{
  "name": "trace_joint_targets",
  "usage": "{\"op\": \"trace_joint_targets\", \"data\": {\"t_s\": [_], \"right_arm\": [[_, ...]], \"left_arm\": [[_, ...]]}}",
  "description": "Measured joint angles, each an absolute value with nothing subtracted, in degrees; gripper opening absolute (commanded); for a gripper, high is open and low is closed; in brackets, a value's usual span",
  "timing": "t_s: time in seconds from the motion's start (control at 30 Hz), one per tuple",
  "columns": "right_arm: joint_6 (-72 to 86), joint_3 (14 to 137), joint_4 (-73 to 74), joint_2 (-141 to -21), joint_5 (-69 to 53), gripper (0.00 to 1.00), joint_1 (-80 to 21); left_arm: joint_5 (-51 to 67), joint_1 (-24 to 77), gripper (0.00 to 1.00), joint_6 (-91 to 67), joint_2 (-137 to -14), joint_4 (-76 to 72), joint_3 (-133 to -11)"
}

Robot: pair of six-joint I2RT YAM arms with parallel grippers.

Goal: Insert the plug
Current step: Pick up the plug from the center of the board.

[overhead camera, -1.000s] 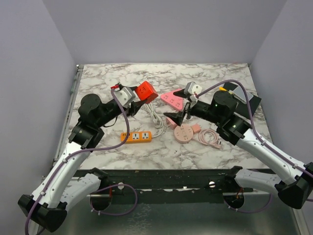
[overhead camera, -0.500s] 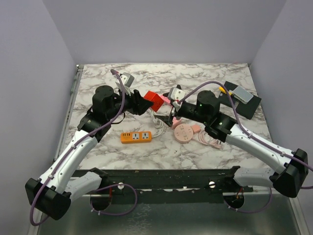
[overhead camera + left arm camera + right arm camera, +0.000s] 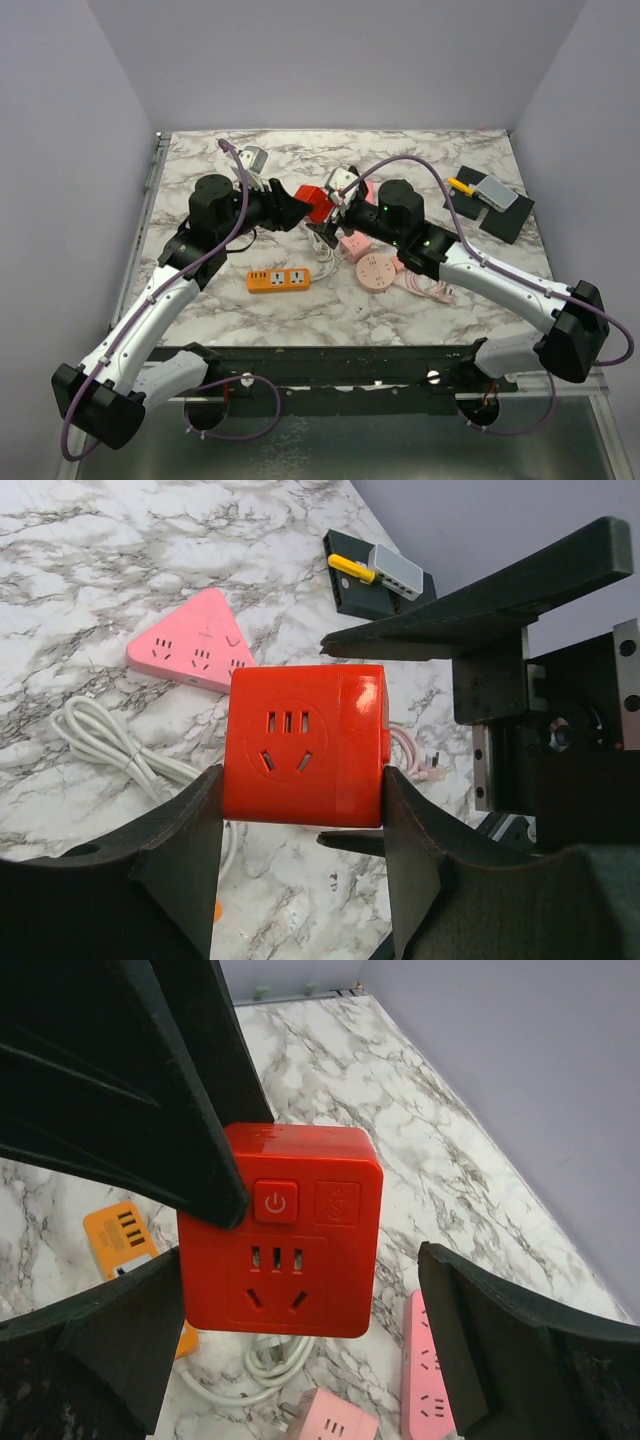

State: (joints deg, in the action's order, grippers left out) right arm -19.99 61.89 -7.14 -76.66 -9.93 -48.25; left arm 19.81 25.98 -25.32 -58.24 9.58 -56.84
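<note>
Holding item, one: red cube socket (image 3: 305,742), clamped by its two side faces in the left claw (image 3: 300,815), raised off the marble table (image 3: 200,160) near its middle. Socket face with three-pin holes looks toward the left wrist camera; the face with the power button looks toward the right one.

Right claw (image 3: 300,1285): jaws spread wide, empty, one finger either side of the cube's far end. Whether they touch it cannot be told.

White cord (image 3: 110,745): lying loose on the table below the cube. Its plug end is not clearly made out; nothing grips it.

Other stock on the table:
- pink triangular socket (image 3: 195,645)
- round pink socket (image 3: 376,271) with pink cord (image 3: 425,282)
- orange power strip (image 3: 279,280)
- black pad (image 3: 495,215) at the far right

Progress, as judged: early. The cube is lifted and presented, and it is not yet plugged into a socket. Left to do: pass the cube to the right claw, line it up with a socket, press it home.
</note>
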Motion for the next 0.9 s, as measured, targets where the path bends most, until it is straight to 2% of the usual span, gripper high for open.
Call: {"op": "trace_joint_targets", "data": {"t_s": [0.13, 0.37, 0.47, 0.57, 0.6, 0.63, 0.7, 0.73, 0.77, 0.9], "right_arm": [[-18.7, 62.2, -8.0, -78.9, -8.3, 0.98, -48.9], [-17.1, 62.8, -9.8, -81.0, -6.7, 0.76, -49.9], [-16.5, 63.6, -10.2, -81.5, -6.5, 0.62, -49.9], [-16.5, 64.5, -10.2, -82.1, -6.1, 0.39, -49.9], [-16.4, 64.6, -10.2, -82.2, -6.1, 0.32, -49.9], [-16.3, 64.8, -10.2, -82.3, -6.1, 0.26, -49.9], [-16.5, 65.2, -10.0, -82.5, -6.1, 0.14, -49.9], [-16.5, 65.3, -9.8, -82.6, -6.1, 0.08, -49.9], [-16.5, 65.5, -9.5, -82.6, -6.1, 0.05, -49.9], [-16.2, 65.5, -8.0, -82.6, -5.8, 0.01, -49.9]], "left_arm": [[19.6, 26.0, 0.0, -26.0, -58.2, 9.6, -56.8], [19.2, 26.0, 0.0, -27.0, -58.2, 9.6, -56.6], [18.7, 26.0, 0.0, -27.4, -58.2, 9.6, -56.1], [18.4, 25.9, 0.0, -28.2, -58.1, 9.1, -55.8], [18.3, 25.8, 0.04, -28.4, -57.9, 9.1, -55.8], [18.2, 25.7, 0.21, -28.5, -57.8, 9.1, -55.7], [18.1, 25.6, 0.76, -29.0, -57.7, 9.1, -55.7], [18.1, 25.6, 0.96, -29.2, -57.7, 9.0, -55.7], [18.0, 25.6, 0.99, -29.2, -57.7, 9.0, -55.7], [17.4, 25.1, 0.99, -30.0, -57.7, 9.3, -55.9]]}}
